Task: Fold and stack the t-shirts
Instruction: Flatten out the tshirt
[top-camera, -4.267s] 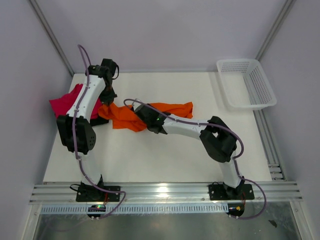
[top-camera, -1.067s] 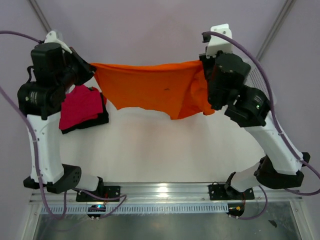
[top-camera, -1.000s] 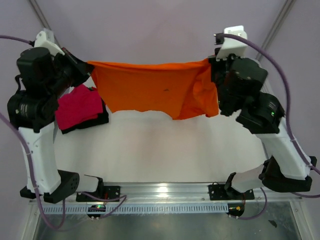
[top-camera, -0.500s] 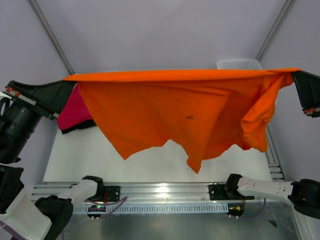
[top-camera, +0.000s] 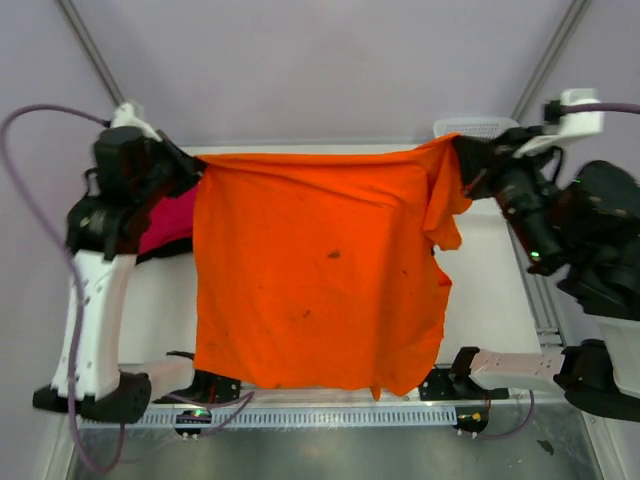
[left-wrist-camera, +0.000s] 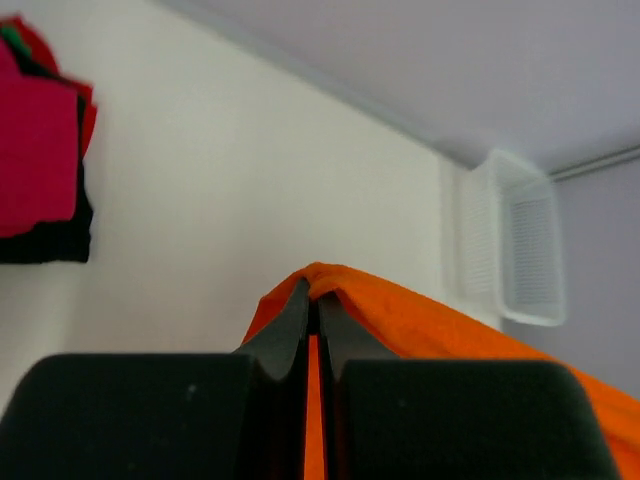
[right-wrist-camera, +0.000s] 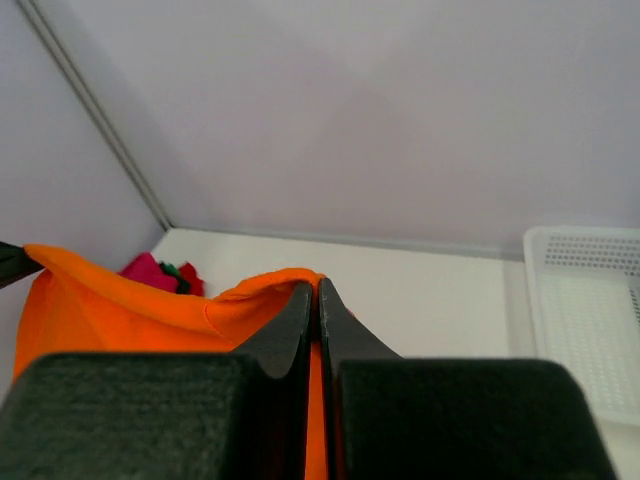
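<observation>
A: Top external: my left gripper (top-camera: 193, 172) and right gripper (top-camera: 462, 152) each pinch a top corner of the orange t-shirt (top-camera: 320, 280).
B: It hangs below both, top edge stretched gripper to gripper.

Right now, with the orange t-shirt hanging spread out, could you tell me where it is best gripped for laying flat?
At its two top corners, from the outer sides. The left pincer and right pincer are each shut on one corner, and the orange t-shirt hangs wide between them, so this hold probably suits.
</observation>
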